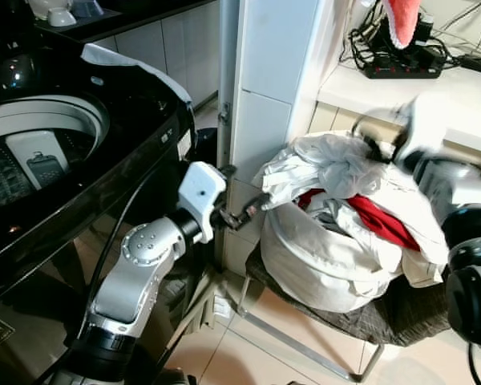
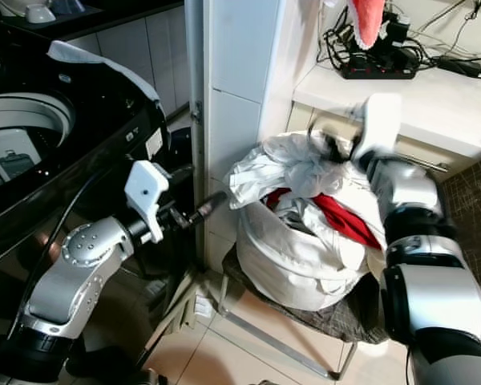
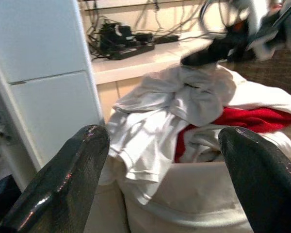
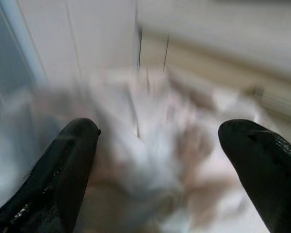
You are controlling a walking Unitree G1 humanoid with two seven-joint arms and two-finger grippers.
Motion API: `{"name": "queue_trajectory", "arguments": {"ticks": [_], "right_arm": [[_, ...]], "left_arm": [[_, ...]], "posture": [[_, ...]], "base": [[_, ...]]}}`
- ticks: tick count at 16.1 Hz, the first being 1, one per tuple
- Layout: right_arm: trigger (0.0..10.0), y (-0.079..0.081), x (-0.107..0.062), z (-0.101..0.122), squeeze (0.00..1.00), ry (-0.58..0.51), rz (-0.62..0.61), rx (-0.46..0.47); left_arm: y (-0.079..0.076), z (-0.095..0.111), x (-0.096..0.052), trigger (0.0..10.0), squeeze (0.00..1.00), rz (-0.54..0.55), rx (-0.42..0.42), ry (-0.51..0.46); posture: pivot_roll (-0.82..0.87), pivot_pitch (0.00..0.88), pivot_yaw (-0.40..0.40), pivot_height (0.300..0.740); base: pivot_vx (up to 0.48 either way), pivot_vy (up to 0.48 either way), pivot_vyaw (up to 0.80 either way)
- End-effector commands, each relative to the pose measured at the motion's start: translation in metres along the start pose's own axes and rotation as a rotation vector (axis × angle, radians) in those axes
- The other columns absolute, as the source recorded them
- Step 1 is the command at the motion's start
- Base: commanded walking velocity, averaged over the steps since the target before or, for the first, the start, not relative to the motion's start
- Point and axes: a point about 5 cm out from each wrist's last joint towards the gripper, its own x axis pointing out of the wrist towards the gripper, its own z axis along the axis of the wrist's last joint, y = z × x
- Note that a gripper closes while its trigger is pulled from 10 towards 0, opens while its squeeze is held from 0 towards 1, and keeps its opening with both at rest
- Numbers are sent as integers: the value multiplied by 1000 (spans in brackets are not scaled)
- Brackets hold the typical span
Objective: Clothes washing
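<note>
A white laundry bag (image 1: 321,257) sat on a dark chair (image 1: 385,317) beside a white pillar (image 1: 264,96). It was stuffed full. White clothes (image 1: 329,164) were heaped on top, and a red piece of clothing (image 1: 381,220) poked out from under them.

The left gripper (image 1: 252,207) was close to the left side of the bag, just by the hanging edge of a white shirt. Its two black fingers (image 3: 63,184) were spread wide apart and held nothing.

The right gripper (image 2: 337,144) was over the top of the white pile. It looked blurry, so it was hard to say if it touched the cloth. In the right wrist view its fingers (image 4: 58,174) were wide apart too, with fuzzy white cloth between them.

A black washing machine (image 1: 72,160) stood to the robot's left with its lid up and its drum (image 1: 32,152) showing. Behind the bag, a black power strip (image 1: 405,64) with cords lay on a white shelf (image 1: 465,96).
</note>
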Motion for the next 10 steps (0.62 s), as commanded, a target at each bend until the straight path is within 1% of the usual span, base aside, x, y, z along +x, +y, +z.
{"name": "queue_trajectory", "arguments": {"ticks": [1, 2, 3, 4, 6, 7, 8, 10], "right_arm": [[10000, -4, 0, -7, 0, 56, -21, -19], [10000, -7, -1, -20, 0, 117, -57, -33], [10000, -8, -1, -27, 0, 149, -76, -37], [10000, -9, -2, -36, 0, 186, -86, -69], [10000, -8, -2, -41, 0, 208, -78, -71], [6118, -9, -3, -42, 0, 216, -80, -64], [157, -10, -3, -42, 0, 219, -83, -43], [0, -12, -4, -41, 0, 220, -83, -20]], "left_arm": [[-7, 1, -1, 10000, 0, -52, 5, 5], [-12, 4, -3, 10000, 0, -97, -4, 2], [-14, 5, -4, 10000, 0, -114, -11, -1], [-15, 5, -5, 10000, 0, -116, -7, -3], [-14, 5, -5, 10000, 0, -104, -2, -2], [-14, 5, -5, 10000, 0, -112, -3, 0], [-15, 5, -6, 10000, 0, -132, -8, 6], [-18, 6, -7, 10000, 0, -171, -23, 12]], "posture": [[20, 0, -54, 740], [28, 0, -59, 740], [37, 0, -64, 740], [38, 0, -64, 740], [38, 0, -64, 740], [38, 0, -64, 740], [33, 0, -62, 740], [27, 0, -54, 740]], "base": [[0, 0, 0], [0, 0, 0], [0, 0, 0], [0, 0, 0], [0, 0, 0], [0, 0, 0], [0, 0, 0], [0, 0, 0]]}}
